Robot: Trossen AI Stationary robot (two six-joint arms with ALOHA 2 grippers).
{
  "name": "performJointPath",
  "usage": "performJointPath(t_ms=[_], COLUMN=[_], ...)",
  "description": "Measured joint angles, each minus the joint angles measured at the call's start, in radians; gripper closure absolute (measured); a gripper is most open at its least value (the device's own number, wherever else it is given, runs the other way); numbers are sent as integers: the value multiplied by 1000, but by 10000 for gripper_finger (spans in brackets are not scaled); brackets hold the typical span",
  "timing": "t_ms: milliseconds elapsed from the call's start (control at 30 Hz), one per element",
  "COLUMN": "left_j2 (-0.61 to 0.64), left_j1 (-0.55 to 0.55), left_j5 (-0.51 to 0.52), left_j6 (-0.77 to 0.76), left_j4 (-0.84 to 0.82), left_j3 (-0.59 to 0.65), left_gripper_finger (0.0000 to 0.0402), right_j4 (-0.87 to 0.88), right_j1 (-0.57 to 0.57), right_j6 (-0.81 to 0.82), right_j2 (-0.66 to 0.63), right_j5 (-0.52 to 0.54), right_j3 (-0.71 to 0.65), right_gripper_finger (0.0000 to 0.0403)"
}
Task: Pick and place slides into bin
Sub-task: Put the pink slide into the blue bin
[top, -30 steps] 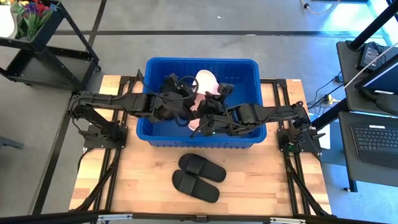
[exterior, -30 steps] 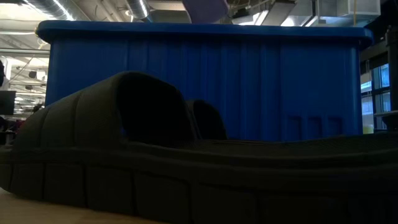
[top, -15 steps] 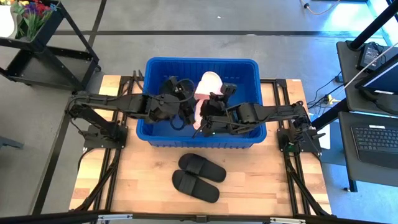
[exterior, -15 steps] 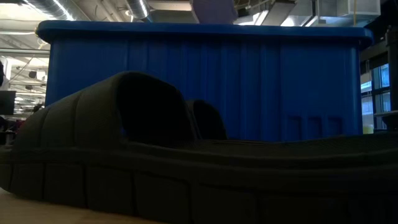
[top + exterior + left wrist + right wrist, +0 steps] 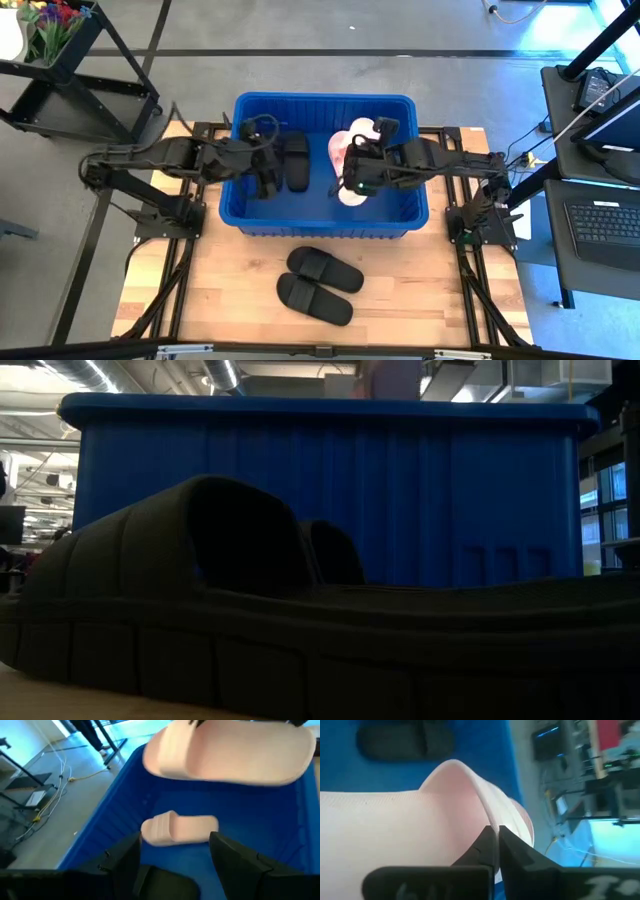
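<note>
Right end effector (image 5: 352, 181) clenched on pale slide (image 5: 352, 172) over blue bin (image 5: 322, 222), long axis front-to-back, left end effector (image 5: 266, 172) released beside black slide (image 5: 296, 163), black pair (image 5: 318, 284) on table (image 5: 400, 290), angled.

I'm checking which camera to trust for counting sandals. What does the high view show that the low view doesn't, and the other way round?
Only the high view shows inside the bin: a black slide lying there, the open left gripper beside it, and the right gripper shut on a pale slide held above the floor of the bin.

Only the low view shows the bin's ribbed front wall and the near black slide's strap arch side-on.

Both show the blue bin and the black pair on the table in front of it.
</note>
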State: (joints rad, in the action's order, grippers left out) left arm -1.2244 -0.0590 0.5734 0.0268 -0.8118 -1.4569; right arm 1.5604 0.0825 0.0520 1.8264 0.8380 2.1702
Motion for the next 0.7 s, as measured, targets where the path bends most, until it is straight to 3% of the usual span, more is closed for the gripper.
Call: performJointPath(t_ms=[167, 233, 367, 467, 700], left_j2=[105, 147, 216, 263, 325], left_j1=[22, 30, 44, 55, 89], left_j5=[11, 14, 19, 20, 20], left_j6=[-25, -38, -52, -52, -70], left_j4=[20, 29, 51, 70, 61], left_j3=[125, 182, 288, 346, 401], left_gripper_finger=[173, 173, 173, 173, 173], right_j4=[-42, -124, -374, -524, -689], right_j1=[-85, -118, -185, -231, -359], right_j6=[-100, -161, -332, -439, -504], right_j2=[-60, -96, -182, -241, -308], right_j5=[-43, -64, -224, -243, -352], right_j3=[-119, -198, -399, -542, -785], right_gripper_finger=[392, 392, 392, 393, 393])
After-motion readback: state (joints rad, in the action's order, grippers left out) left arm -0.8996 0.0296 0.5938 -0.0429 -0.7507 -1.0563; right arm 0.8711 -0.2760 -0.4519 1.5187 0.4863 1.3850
